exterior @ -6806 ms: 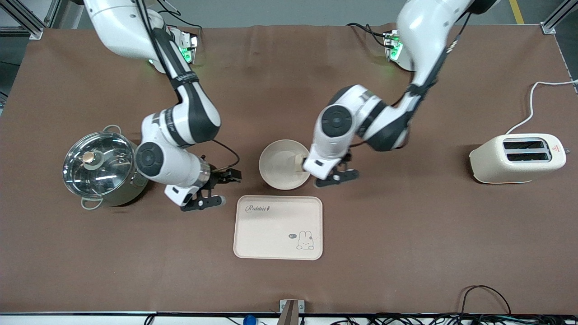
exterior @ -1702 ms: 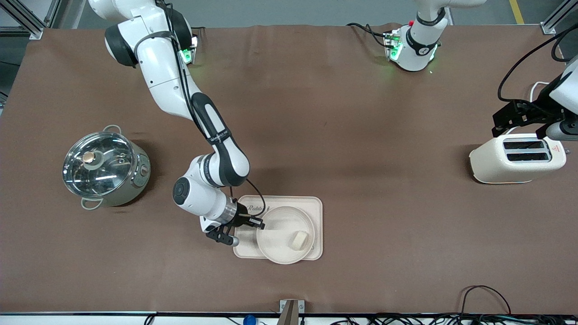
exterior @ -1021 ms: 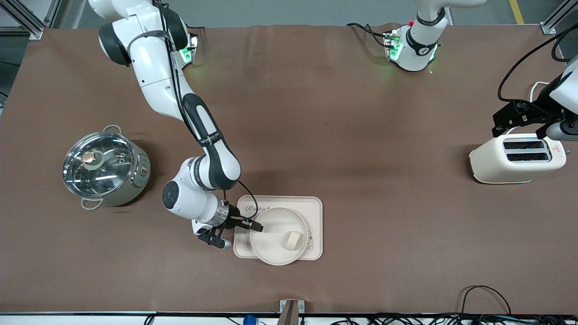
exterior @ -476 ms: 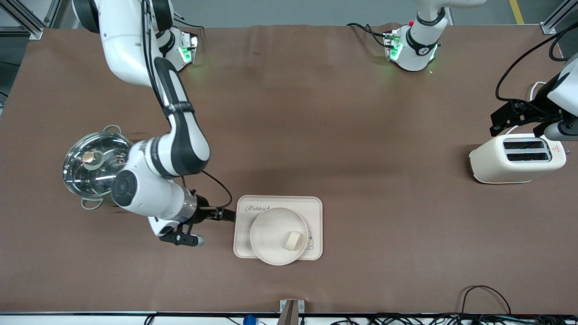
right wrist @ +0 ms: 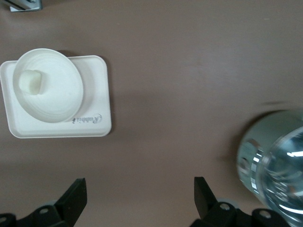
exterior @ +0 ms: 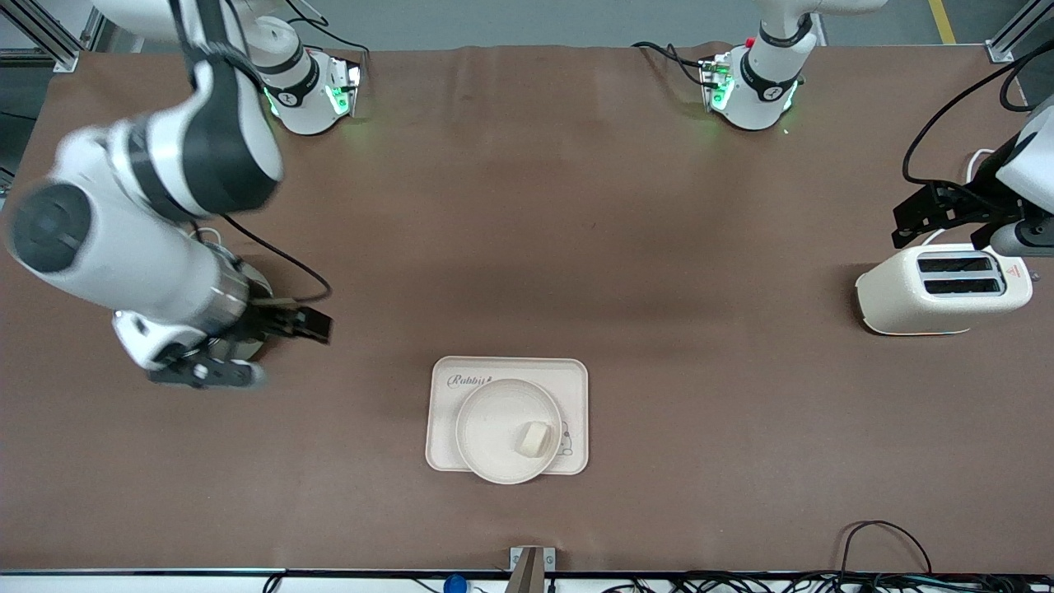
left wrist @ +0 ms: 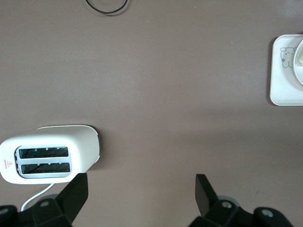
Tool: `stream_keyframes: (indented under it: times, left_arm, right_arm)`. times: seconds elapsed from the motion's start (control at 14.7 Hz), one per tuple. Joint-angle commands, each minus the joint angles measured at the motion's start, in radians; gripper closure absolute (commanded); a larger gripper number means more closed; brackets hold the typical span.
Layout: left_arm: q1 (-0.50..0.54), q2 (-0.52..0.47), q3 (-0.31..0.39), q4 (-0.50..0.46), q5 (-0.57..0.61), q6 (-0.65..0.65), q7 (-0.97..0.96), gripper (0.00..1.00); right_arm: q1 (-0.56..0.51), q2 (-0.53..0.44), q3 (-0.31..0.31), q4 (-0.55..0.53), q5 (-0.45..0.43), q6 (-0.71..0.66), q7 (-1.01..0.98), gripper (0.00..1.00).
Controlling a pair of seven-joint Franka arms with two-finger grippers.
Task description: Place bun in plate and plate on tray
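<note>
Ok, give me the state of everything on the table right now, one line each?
Small cream-white bun: lying in the plate, free.
Round cream-white plate: resting on the tray, its rim overhanging the tray's nearer edge.
Cream rectangular rabbit-print tray: flat on the table.
Steel pot: glass lid on.
Cream toaster: both slots empty.
Right claw: open, empty, over the pot.
Left claw: open, empty, above the toaster.
</note>
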Motion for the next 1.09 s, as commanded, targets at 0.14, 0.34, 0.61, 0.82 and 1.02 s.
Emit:
stream_keyframes:
  times: [0.14, 0.34, 0.61, 0.82, 1.02]
  left_arm:
    - [0.004, -0.005, -0.002, 0.006, -0.01, -0.012, 0.005, 0.0]
    - [0.004, -0.004, -0.002, 0.007, -0.009, -0.012, 0.005, 0.0]
    - [0.005, -0.002, -0.002, 0.01, -0.007, -0.012, 0.011, 0.0]
    - [0.005, -0.002, -0.002, 0.01, -0.007, -0.012, 0.011, 0.0]
    - [0.005, -0.002, -0.002, 0.01, -0.009, -0.012, 0.011, 0.0]
  right_arm:
    - [-0.078, -0.296, 0.014, -0.264, -0.071, -0.023, -0.125, 0.0]
    - [-0.08, -0.412, 0.014, -0.355, -0.186, -0.023, -0.17, 0.0]
    - [-0.115, -0.44, 0.014, -0.366, -0.2, -0.027, -0.202, 0.0]
    - [-0.115, -0.453, 0.014, -0.366, -0.209, -0.026, -0.208, 0.0]
    - [-0.14, -0.465, 0.023, -0.369, -0.22, -0.023, -0.217, 0.0]
